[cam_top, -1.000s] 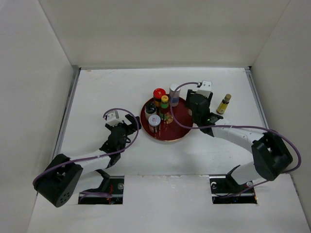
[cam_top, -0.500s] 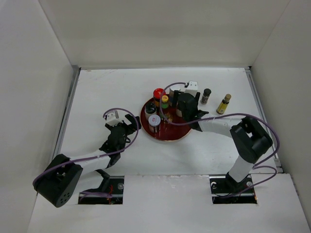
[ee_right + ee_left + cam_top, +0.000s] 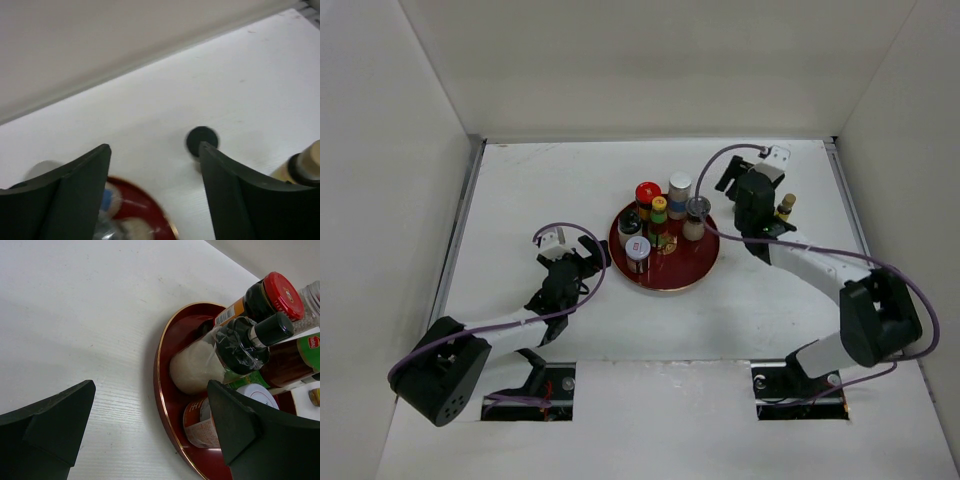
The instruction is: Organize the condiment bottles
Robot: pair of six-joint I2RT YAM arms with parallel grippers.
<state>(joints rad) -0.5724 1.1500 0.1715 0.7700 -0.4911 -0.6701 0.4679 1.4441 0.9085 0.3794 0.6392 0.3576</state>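
Right tool [image 3: 155,195] now off the red tray [image 3: 695,275], wide apart, empty, near black-capped bottle [image 3: 202,141]; left tool [image 3: 150,412] likewise.

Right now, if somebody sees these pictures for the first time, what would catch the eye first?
The round red tray at mid-table stands out, with a tight cluster of bottles upright on it. To its right, two are off the tray: a tan-capped bottle and a black-capped bottle, seen between the fingers of the open right gripper. The left gripper hangs open beside the tray's left rim.
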